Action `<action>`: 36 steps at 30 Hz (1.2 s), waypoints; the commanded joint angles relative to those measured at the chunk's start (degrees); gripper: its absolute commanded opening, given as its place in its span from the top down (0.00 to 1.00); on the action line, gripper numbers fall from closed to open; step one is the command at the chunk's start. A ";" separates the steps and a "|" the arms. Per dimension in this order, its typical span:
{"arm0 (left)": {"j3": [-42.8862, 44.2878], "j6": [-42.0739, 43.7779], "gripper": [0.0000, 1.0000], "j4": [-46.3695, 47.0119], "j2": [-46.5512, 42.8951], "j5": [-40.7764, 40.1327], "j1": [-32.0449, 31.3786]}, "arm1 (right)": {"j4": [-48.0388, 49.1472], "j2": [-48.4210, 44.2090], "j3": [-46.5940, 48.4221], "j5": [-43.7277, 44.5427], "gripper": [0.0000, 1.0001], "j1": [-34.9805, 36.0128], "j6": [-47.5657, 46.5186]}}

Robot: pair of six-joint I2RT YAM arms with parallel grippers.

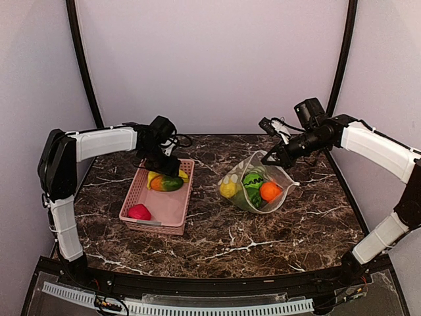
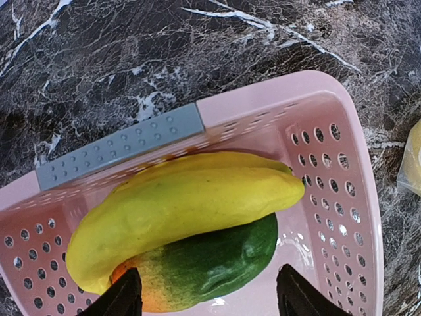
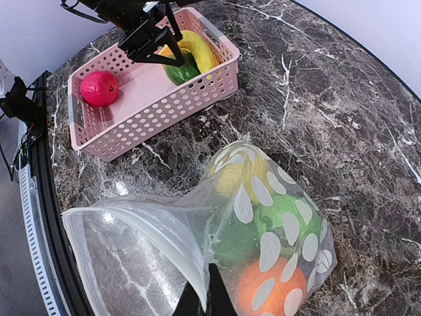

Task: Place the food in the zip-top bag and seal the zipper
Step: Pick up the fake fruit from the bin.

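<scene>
The polka-dot zip-top bag (image 1: 258,185) lies right of centre with its mouth held up and open; inside are a yellow piece (image 1: 228,189), green pieces (image 1: 252,180) and an orange (image 1: 270,191). My right gripper (image 1: 271,158) is shut on the bag's rim by the zipper strip (image 3: 164,227). My left gripper (image 1: 168,168) is open, over the pink basket, its fingertips (image 2: 126,295) still above a green-orange piece (image 2: 210,264) that lies under the yellow banana (image 2: 184,204). A magenta-red piece (image 1: 139,211) lies at the basket's near end.
The pink slotted basket (image 1: 172,214) stands left of centre on the dark marble table, with a grey handle (image 2: 122,146) at its far end. The table's near edge carries a black rail (image 1: 197,280). Pale walls close the back and sides.
</scene>
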 commanded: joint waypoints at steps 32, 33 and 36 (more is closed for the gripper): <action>-2.30 11.67 0.42 -5.54 2.71 2.53 0.37 | 0.18 2.75 0.38 0.38 1.00 -0.16 -0.57; -2.11 11.45 0.43 -6.00 2.71 2.73 0.33 | 0.19 2.76 0.43 0.29 1.00 -0.16 -0.58; -1.47 11.33 0.42 -7.76 2.57 2.34 -0.02 | 0.08 2.83 0.58 0.28 1.00 -0.20 -0.50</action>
